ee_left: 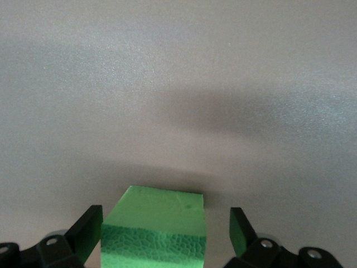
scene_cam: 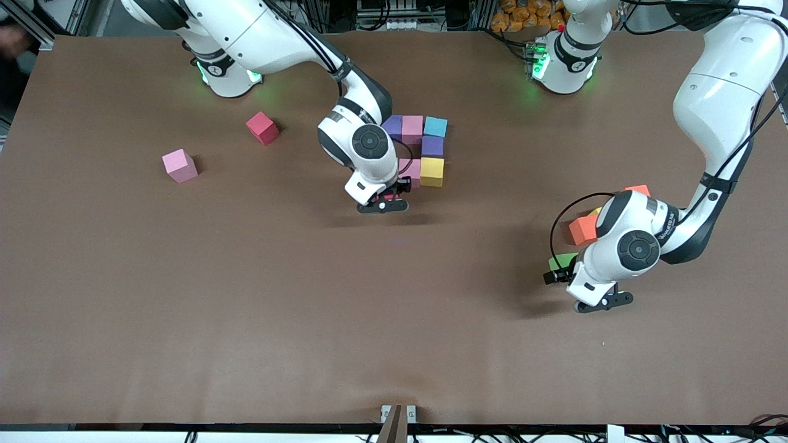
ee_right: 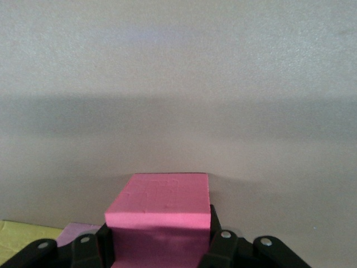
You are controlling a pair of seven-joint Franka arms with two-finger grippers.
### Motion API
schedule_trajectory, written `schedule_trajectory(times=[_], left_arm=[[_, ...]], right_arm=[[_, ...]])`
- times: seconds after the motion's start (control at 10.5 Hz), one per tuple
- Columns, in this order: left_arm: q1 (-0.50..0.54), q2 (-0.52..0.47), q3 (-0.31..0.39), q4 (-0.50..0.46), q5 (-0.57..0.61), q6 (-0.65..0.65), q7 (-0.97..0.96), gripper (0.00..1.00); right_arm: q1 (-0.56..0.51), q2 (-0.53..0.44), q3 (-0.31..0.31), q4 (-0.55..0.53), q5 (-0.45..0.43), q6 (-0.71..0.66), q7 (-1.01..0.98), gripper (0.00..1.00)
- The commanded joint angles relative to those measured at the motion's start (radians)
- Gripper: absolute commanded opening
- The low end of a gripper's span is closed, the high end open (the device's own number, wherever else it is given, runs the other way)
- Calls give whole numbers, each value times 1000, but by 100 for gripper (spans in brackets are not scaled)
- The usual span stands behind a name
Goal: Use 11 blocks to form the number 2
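Presently gripping a pink block (ee_right: 159, 215) in the closed right end effector (scene_cam: 385, 203), low at eight o'clock from the yellow block (scene_cam: 432, 171) of the part-built 2 (scene_cam: 412, 128), with the left end effector (ee_left: 165, 231) open astride the green block (ee_left: 162, 204).

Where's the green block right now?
In the front view the green block sits toward the left arm's end of the table, nearer the camera than the orange block. The left wrist view shows it between the open fingers of the left gripper.
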Motion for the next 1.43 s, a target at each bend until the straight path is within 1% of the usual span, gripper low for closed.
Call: schedule_trajectory(times=[0.0,0.57,0.67,0.76,0.86,1.34], left_arm=[[-3,1,6,2,-17,9,-4,100],[27,-39,-2,-76,-17,2,-4,100],[43,-58,-8,-86,-17,-3,0,100],[67,-61,-37,-98,-17,-6,-1,100],[86,-61,-54,-100,-17,-8,-3,100],[89,-59,-78,-109,-29,-17,-52,100]], right_arm=[[10,-27,-7,-30,-16,-3,31,0],[13,-28,-5,-30,-16,-1,34,0],[13,-28,-5,-28,-16,-6,34,65],[12,-28,-5,-28,-16,-8,34,100],[13,-30,-5,-28,-16,-9,34,100],[4,-71,-4,-25,-13,-23,34,100]])
